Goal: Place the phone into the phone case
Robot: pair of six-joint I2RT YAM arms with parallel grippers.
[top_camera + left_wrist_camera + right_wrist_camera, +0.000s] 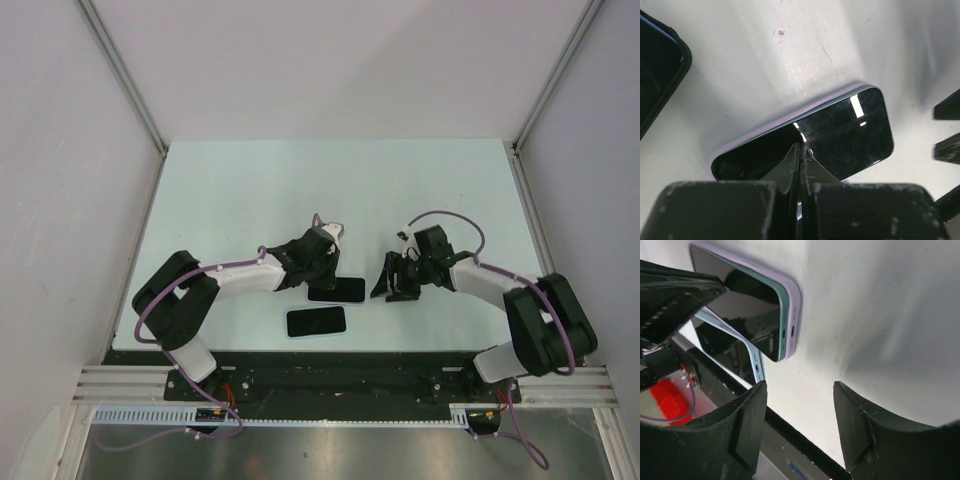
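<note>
Your left claw [800, 161] is pinched shut, its tips pressing the phone [850, 132] into the lilac case [795, 300] by the table's [250, 190] near edge, likely to seat it. Your right claw [799, 405] moves beside them, parted and empty.

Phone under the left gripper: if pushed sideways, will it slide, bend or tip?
The phone looks stiff and lies flat on the table, so tipping seems unlikely. Its glossy screen is probably slippery for the shut left gripper; its lilac case may drag.
</note>
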